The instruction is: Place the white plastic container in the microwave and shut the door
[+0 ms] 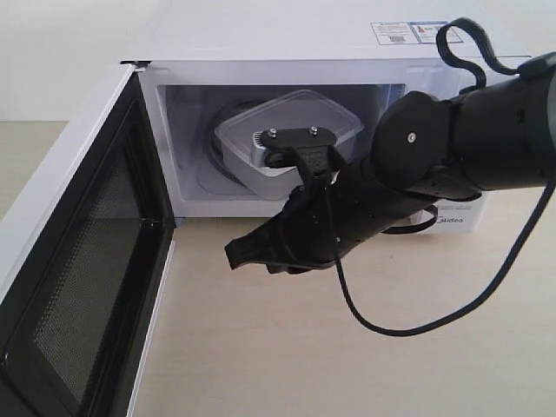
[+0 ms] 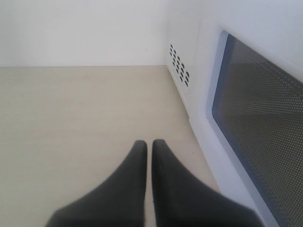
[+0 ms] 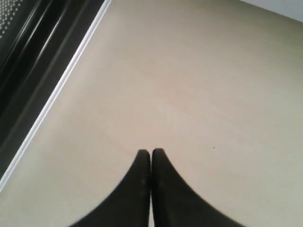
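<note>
1. Starting from the right gripper (image 1: pixel 236 254): its jaws were pressed together on nothing. It hung low over the table (image 1: pixel 261 356), just near of the microwave's (image 1: pixel 261 39) open mouth. The right wrist view showed the same clenched tips (image 3: pixel 150 156) above bare tabletop.
2. The left gripper (image 2: pixel 147 146) was likewise clenched and empty, with only a hairline between its fingers. It was out of the exterior view. Its own camera placed it over the table beside the outer face of the door (image 2: pixel 255 118), with the side vents (image 2: pixel 179 64) farther on.
3. The white plastic container (image 1: pixel 295 117) lay inside the microwave, far of the right gripper and clear of it. Its lid was up and its long axis ran roughly left to right, slightly skewed. That half of the task looked done.
4. The door (image 1: pixel 82 261) stood wide open, hinged at the cavity's left edge and swung out toward the near side. Its mesh inner face was turned right, toward the right gripper.
5. Closing seemed to turn on one thing: the door lay left of the right gripper and showed it only the inner face. The left gripper sat on the outer side and was probably better placed to push the door right and far. The right arm in front of the opening would likely have to clear the swing first.
</note>
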Controlling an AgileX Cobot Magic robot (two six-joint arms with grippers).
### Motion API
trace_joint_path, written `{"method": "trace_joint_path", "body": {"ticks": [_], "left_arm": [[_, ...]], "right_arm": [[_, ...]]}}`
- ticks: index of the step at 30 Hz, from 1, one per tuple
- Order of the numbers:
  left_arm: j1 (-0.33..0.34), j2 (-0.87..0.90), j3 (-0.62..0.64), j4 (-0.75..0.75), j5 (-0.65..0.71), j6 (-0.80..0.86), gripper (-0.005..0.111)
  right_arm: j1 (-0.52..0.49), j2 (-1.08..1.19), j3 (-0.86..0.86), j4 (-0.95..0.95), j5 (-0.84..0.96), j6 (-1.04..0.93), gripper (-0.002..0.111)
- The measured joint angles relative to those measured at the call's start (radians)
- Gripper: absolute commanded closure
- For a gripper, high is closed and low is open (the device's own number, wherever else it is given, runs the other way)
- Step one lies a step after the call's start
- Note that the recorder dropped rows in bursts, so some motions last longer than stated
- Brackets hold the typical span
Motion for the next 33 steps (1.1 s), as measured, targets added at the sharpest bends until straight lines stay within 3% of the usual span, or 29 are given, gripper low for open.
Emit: {"method": "trace_joint_path", "body": {"ticks": [10, 22, 27, 33], "left_arm": [[0.0, 0.0, 0.0, 0.0, 0.0, 0.0, 0.102], [0.0, 0.0, 0.0, 0.0, 0.0, 0.0, 0.102], [0.0, 0.0, 0.0, 0.0, 0.0, 0.0, 0.102], [0.0, 0.0, 0.0, 0.0, 0.0, 0.0, 0.102]], "right_arm": [[0.002, 0.0, 0.0, 0.0, -0.117, -0.113, 0.108], [0.096, 0.05, 0.188, -0.006, -0.807, -0.144, 0.108], [0.101, 0.105, 0.19, -0.006, -0.935, -0.099, 0.108], [0.101, 0.184, 0.178, -0.006, -0.968, -0.055, 0.108]]}}
